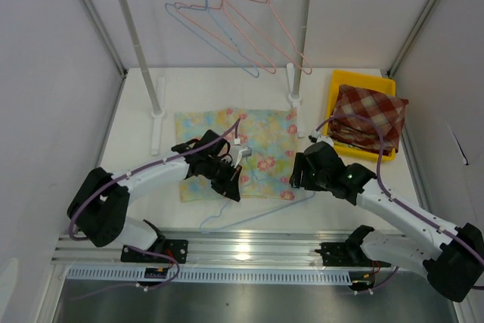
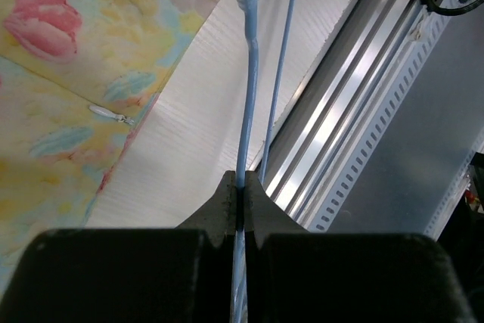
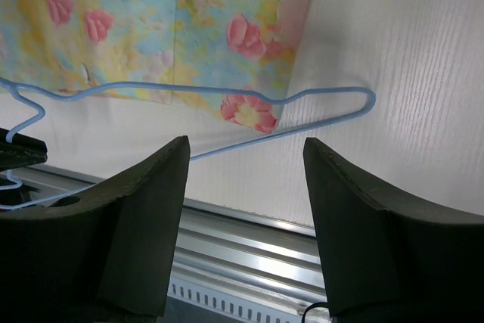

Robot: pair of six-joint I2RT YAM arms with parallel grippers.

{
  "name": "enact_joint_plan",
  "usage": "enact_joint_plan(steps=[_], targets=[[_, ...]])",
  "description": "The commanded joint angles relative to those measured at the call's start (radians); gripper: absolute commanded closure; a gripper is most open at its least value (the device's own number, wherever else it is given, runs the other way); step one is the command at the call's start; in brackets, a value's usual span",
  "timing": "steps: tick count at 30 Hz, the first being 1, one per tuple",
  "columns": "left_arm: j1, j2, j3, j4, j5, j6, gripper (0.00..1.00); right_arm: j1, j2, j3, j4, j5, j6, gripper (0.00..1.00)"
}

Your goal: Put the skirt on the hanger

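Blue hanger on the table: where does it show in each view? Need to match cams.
Top external: blue hanger lies at the near edge of the floral skirt, between the arms.
Left wrist: centre, running up from the shut left pincer.
Right wrist: across the middle, beyond the open right pincer.
Shared landmark: the floral skirt.

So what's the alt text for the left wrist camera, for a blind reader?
The left hand, dark and close to the lens, is pinched shut on a thin blue wire hanger that runs up the frame. A flowered skirt lies on the white table at left, a metal rail at right.
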Motion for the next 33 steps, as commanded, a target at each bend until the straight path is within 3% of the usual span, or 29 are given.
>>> enact_joint_plan(steps=[1, 18, 29, 33], targets=[[-0.004, 0.033, -0.012, 0.059, 0.027, 0.027, 1.0, 0.035, -0.002, -0.039, 0.015, 0.064, 0.052, 0.36], [-0.004, 0.137, 0.079, 0.021, -0.054, 0.049, 1.0, 0.104, 0.137, -0.169, 0.221, 0.021, 0.128, 0.45], [0.014, 0.176, 0.094, 0.018, -0.079, 0.064, 1.0, 0.112, 0.229, -0.206, 0.327, 0.012, 0.149, 0.45], [0.025, 0.18, 0.089, 0.03, -0.077, 0.069, 1.0, 0.112, 0.257, -0.208, 0.365, 0.021, 0.16, 0.51]])
